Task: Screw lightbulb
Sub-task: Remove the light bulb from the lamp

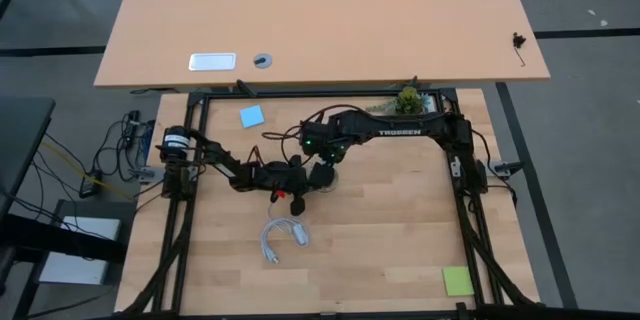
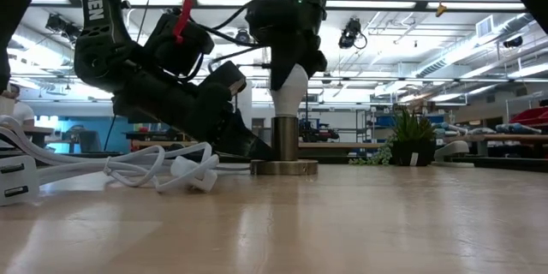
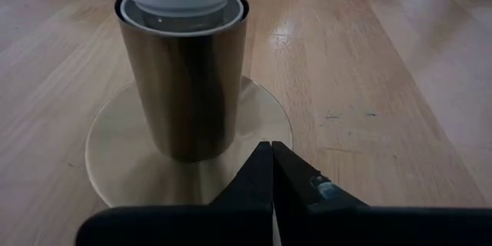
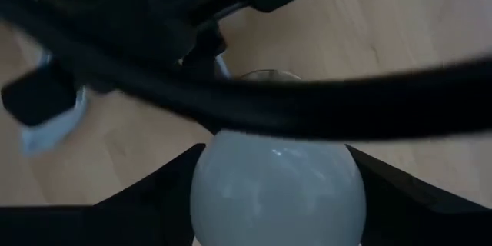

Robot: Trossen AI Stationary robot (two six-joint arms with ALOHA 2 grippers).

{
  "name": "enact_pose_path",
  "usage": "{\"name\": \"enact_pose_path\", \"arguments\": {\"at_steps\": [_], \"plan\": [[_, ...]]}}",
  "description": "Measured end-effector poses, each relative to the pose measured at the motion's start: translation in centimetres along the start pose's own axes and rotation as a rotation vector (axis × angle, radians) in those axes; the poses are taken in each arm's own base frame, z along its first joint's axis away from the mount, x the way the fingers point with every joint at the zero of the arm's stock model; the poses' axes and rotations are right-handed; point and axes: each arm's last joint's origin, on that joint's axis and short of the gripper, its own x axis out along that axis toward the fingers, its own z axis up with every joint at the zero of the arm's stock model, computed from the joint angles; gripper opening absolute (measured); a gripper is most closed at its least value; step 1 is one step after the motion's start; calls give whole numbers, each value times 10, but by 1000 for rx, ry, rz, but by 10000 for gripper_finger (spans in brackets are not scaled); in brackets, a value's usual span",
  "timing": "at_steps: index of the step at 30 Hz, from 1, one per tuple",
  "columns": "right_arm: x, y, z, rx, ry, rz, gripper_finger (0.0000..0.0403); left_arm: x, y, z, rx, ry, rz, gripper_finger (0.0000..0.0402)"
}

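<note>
The white frosted lightbulb (image 2: 289, 92) stands upright with its base in the brassy socket cylinder (image 2: 285, 139), which rises from a round base disc (image 2: 284, 168) at mid-table. My right gripper (image 2: 289, 62) comes down from above and is part open around the bulb (image 4: 277, 192). My left gripper (image 3: 270, 147) lies low at the socket's left side, fingers shut, with its tips on the disc (image 3: 154, 169). The bulb's screw base is hidden inside the socket (image 3: 184, 84). My left gripper presses its shut fingertips (image 3: 265, 161) down on the rim of the socket's base disc (image 3: 254, 123), coming in low and slanting from the table's left. The disc lies flat on the table. My right gripper has the bulb's rounded glass top (image 4: 231, 184) between its two fingers (image 4: 165, 192), one on each side, from above and pointing down. The bulb stands upright with its lower end in the socket.
A coiled white cord with a plug (image 1: 285, 235) lies on the table near the socket; it also shows in the low view (image 2: 154, 168). A blue note (image 1: 251, 116) lies at the far left, a green note (image 1: 457, 280) at the near right, a small plant (image 1: 410, 100) at the far edge.
</note>
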Motion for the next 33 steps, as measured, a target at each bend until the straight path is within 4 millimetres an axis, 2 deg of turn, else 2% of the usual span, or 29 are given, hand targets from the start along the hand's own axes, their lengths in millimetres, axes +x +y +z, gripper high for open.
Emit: {"name": "enact_pose_path", "arguments": {"at_steps": [7,14,17,24,33], "plan": [[0,0,-1,-336,15,7,268,0,0,0,0,-1,0,0],[-1,0,-3,-786,25,25,285,0,0,0,0,-1,1,0],[-1,1,-3,-902,22,22,282,0,0,0,0,-1,0,0],[-2,2,-3,-894,28,9,291,0,0,0,0,-2,2,0],[-10,17,-3,-733,5,-70,342,0,0,0,1,1,-5,0]]}}
